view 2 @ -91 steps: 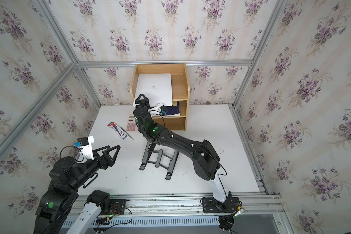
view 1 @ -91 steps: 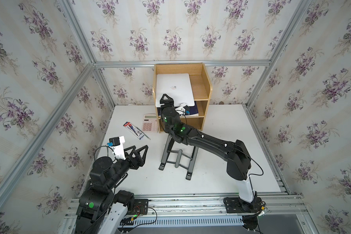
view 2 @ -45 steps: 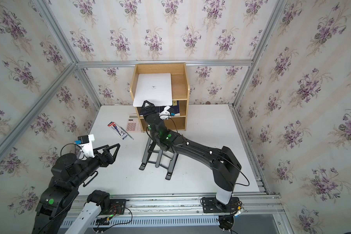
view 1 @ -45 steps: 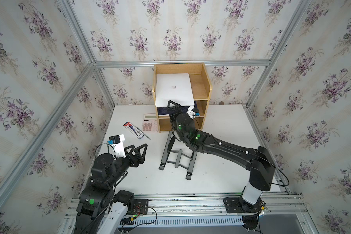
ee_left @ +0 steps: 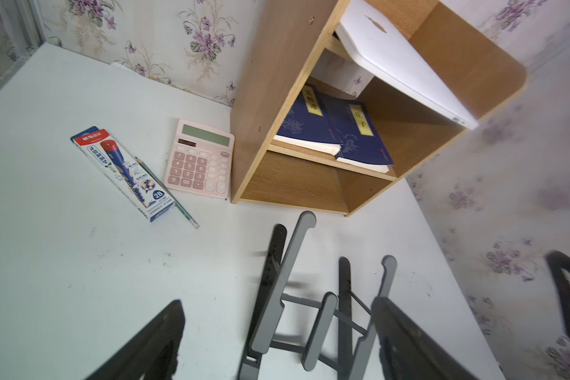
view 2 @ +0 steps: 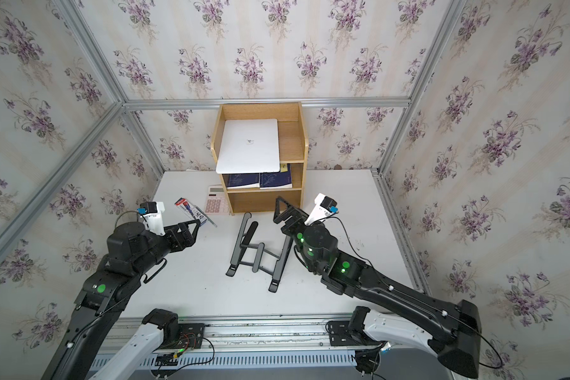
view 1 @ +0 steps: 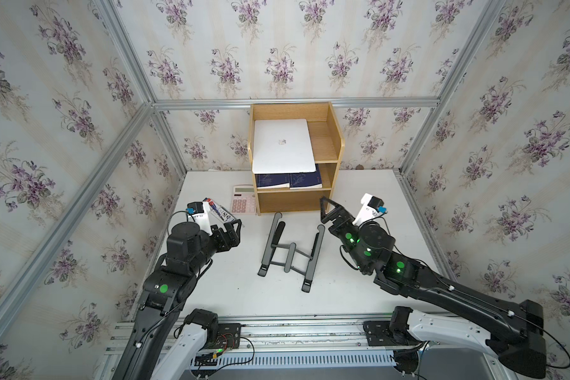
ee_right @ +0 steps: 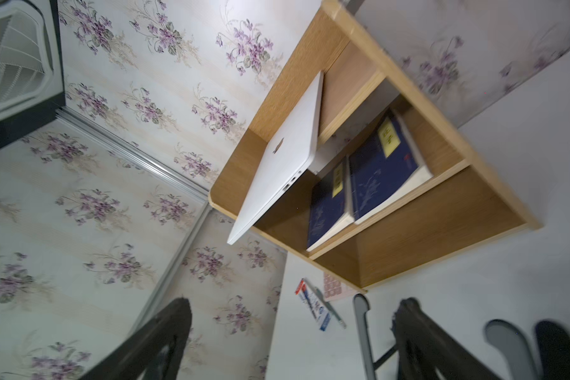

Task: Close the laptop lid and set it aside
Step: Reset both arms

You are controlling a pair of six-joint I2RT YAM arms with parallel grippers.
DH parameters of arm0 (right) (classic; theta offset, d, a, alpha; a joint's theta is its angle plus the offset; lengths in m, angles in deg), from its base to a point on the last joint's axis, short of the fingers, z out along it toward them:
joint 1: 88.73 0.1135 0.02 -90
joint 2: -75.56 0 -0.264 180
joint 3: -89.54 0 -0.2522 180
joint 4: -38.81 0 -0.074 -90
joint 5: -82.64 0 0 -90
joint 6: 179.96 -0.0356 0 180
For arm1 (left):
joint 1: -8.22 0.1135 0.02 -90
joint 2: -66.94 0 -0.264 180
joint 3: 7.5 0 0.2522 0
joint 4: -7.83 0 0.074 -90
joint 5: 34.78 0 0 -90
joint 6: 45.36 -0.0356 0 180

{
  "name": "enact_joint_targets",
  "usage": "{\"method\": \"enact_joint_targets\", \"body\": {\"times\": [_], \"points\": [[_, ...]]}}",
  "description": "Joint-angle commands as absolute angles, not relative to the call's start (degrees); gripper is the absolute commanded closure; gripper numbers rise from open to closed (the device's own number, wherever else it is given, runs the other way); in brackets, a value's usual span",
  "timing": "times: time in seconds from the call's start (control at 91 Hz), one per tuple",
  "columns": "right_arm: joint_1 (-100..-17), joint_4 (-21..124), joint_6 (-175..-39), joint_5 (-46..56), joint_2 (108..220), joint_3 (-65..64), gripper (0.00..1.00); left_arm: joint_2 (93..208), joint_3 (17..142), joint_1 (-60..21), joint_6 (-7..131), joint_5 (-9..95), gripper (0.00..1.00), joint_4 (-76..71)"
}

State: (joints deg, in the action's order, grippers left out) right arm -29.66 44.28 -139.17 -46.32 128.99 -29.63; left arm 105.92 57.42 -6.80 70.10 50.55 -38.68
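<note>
Laptop: the laptop [view 1: 282, 144] lies flat on the top shelf of the wooden shelf unit [view 1: 329, 138]. Its front edge overhangs the shelf, above the dark blue books [view 1: 288, 181].
Lid: the laptop lid [view 2: 249, 144] faces up with the logo showing. It looks fully down on the base, though the seam is too fine in the wrist views to be sure.
Left tool: the left tool [view 2: 191, 225] is spread and empty, above the counter [view 1: 359, 184] and well apart from the laptop.
Right tool: the right tool [view 1: 328, 209] is spread wide and empty, high above the counter and well out in front of the shelf unit.
Stand: the laptop stand [view 1: 290, 253] sits bare on the counter between the two arms.
Step in hand: closing and setting aside both appear done, so this reads as the end of the task.
Next move: the arms need only draw clear without clipping the stand or the overhanging edge. A gentle push could seat the laptop deeper if needed.
</note>
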Motion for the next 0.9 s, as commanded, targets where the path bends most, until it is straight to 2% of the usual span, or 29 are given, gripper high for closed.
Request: {"method": "enact_joint_targets", "body": {"times": [0.0,0.022,0.143,0.231,0.297,0.374,0.527,0.659,0.89], "points": [[-29.61,53.35,-119.92,-57.75,123.13,-33.15,0.0,108.1,54.03,-6.79,67.18,59.37,0.03,-32.15],[-29.65,53.69,-117.58,-59.95,121.91,-34.12,0.0,108.6,52.72,-6.8,66.69,60.94,0.0,-30.68],[-29.8,46.91,-99.43,-70.18,116.65,-42.57,0.0,111.61,45.26,-6.69,64.48,70.4,0.01,-19.34],[-31.12,28.0,-82.06,-71.41,113.82,-52.48,0.0,114.48,39.8,-6.63,60.5,71.48,0.01,-9.72],[-33.68,13.61,-75.12,-69.11,112.44,-59.7,0.0,116.96,36.38,-6.63,58.27,72.91,0.01,-2.72],[-39.12,7.0,-76.39,-65.72,111.6,-64.73,0.0,120.04,35.5,-6.58,56.86,77.96,0.01,0.12],[-53.25,11.62,-85.21,-55.89,113.75,-66.36,0.0,126.06,34.59,-6.17,53.52,87.74,0.01,4.34],[-63.49,9.1,-89.01,-48.64,119.72,-67.38,0.0,130.01,29.42,-5.53,48.01,89.08,0.01,16.84],[-70.95,0.03,-91.83,-43.57,134.98,-67.71,0.0,139.23,25.52,-1.53,46.38,84.12,0.01,32.28]]}}
